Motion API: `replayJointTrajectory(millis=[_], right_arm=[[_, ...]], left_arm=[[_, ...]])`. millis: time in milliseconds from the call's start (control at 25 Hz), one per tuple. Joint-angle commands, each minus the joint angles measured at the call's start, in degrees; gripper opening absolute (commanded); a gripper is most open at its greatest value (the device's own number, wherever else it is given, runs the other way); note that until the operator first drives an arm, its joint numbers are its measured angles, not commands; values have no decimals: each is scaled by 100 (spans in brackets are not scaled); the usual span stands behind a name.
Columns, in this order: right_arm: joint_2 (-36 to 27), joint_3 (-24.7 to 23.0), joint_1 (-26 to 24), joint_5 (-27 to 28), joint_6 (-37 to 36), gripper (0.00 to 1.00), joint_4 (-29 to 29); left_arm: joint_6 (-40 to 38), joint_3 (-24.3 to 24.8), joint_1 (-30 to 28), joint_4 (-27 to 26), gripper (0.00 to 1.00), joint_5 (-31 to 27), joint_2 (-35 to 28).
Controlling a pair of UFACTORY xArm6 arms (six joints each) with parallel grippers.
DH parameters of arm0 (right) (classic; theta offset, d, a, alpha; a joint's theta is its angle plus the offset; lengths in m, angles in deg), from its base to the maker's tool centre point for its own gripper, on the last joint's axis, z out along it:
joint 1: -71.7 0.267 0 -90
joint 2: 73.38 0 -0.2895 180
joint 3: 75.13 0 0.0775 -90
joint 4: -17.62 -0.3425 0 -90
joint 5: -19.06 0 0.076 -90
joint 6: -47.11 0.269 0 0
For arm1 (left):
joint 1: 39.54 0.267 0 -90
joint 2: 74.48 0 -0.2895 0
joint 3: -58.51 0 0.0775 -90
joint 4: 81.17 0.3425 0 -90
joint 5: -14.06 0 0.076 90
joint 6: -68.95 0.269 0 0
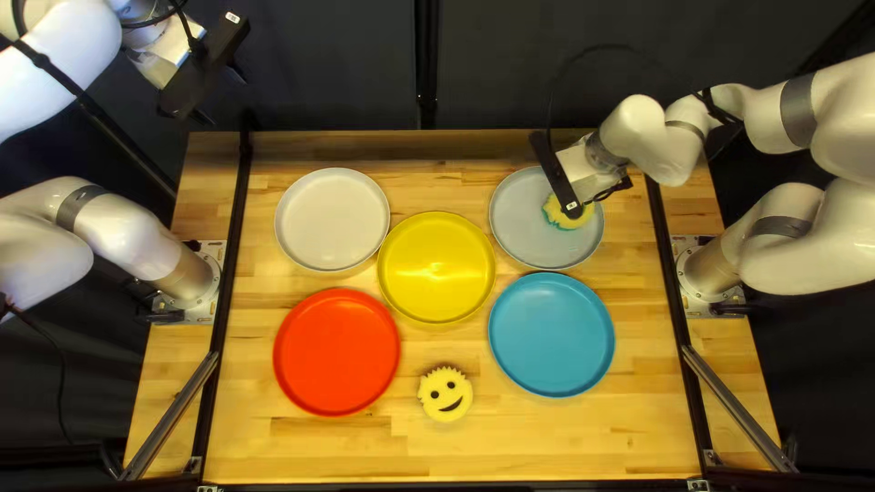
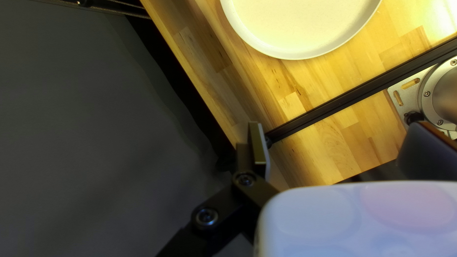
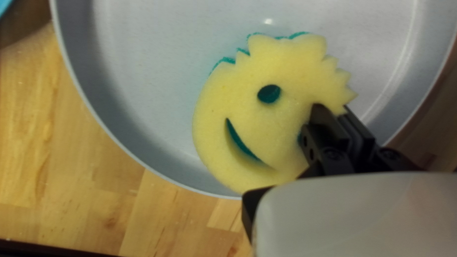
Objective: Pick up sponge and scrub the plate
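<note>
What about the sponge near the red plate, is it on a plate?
No, that sponge lies directly on the wooden table.

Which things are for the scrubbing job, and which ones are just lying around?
For the job:
- yellow-and-green sponge, held in the grey plate
- grey plate
- right gripper, holding the sponge

Just lying around:
- white plate
- yellow plate
- red plate
- blue plate
- other smiley sponge, near the red plate
</note>
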Motion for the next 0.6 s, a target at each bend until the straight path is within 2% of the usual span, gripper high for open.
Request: replayJointTrajectory(millis=[40, 160, 400, 600], right_arm=[[-26, -60, 184, -22, 272, 0, 195], [75, -40, 165, -96, 260, 0, 255], [600, 299, -356, -274, -463, 0, -26], [843, 599, -576, -205, -796, 0, -183]], left_arm=[[0, 0, 0, 0, 100, 0, 0], [0, 0, 0, 0, 100, 0, 0], [0, 0, 0, 0, 100, 0, 0], [0, 0, 0, 0, 100, 0, 0]])
